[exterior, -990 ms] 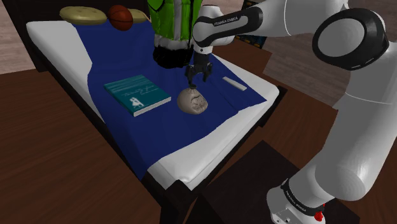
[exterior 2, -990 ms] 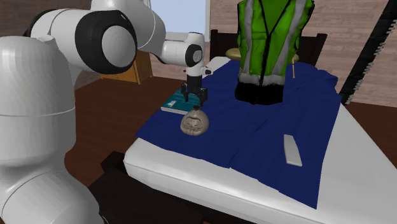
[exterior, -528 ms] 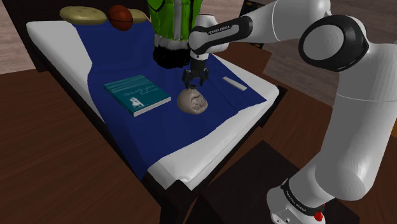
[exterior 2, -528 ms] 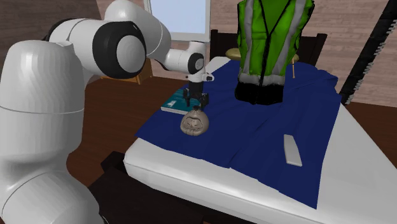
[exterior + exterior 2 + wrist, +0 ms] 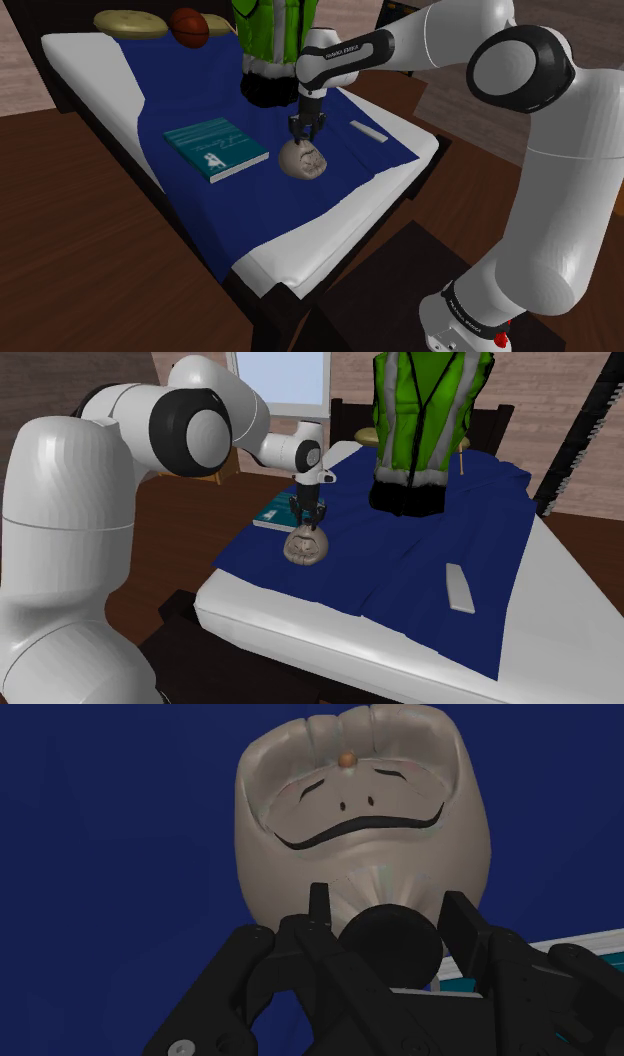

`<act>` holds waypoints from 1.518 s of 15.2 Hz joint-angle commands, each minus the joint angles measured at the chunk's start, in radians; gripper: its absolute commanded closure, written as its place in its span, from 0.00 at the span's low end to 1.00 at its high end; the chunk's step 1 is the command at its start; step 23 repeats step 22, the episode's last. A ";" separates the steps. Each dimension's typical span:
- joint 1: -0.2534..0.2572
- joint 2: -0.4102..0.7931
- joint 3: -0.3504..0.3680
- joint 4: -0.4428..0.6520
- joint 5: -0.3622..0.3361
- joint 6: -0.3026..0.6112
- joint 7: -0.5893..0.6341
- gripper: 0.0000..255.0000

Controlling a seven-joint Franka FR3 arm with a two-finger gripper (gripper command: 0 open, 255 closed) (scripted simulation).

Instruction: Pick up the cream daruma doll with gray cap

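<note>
The cream daruma doll (image 5: pixel 306 163) (image 5: pixel 305 549) lies on the blue cloth (image 5: pixel 180 190), its painted face turned up. My black gripper (image 5: pixel 303 139) (image 5: pixel 306 523) (image 5: pixel 390 929) points straight down onto the doll's capped end. In the wrist view the doll (image 5: pixel 360 814) sits just beyond the fingers (image 5: pixel 318 909), which stand open on either side of its small dark round cap (image 5: pixel 392 947). The gripper is still open around the cap, and the doll rests on the cloth.
A teal book (image 5: pixel 215 148) (image 5: pixel 270 515) lies beside the doll. A green vest on a black base (image 5: pixel 268 45) (image 5: pixel 425 422) stands just behind. A white flat bar (image 5: pixel 367 131) (image 5: pixel 460 587) lies on the cloth. A ball (image 5: pixel 188 27) and a yellow cushion (image 5: pixel 130 22) sit at the far end.
The gripper has come down from just above the doll onto its cap, and its fingers are still open around it. The doll has not moved.
</note>
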State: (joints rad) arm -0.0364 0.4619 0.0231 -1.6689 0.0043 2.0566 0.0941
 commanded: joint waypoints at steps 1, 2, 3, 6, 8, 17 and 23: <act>0.000 0.001 0.000 0.000 0.000 0.000 0.000 1.00; 0.000 0.001 0.000 0.000 0.000 0.000 0.000 1.00; 0.000 0.001 0.000 0.000 0.000 0.000 0.000 1.00; 0.000 -0.006 0.000 0.003 0.000 -0.009 0.001 1.00; 0.000 -0.017 0.000 0.013 0.000 -0.031 0.001 1.00; 0.000 -0.059 0.001 0.074 0.001 -0.134 0.001 1.00; 0.000 -0.070 0.001 0.101 0.001 -0.172 0.002 1.00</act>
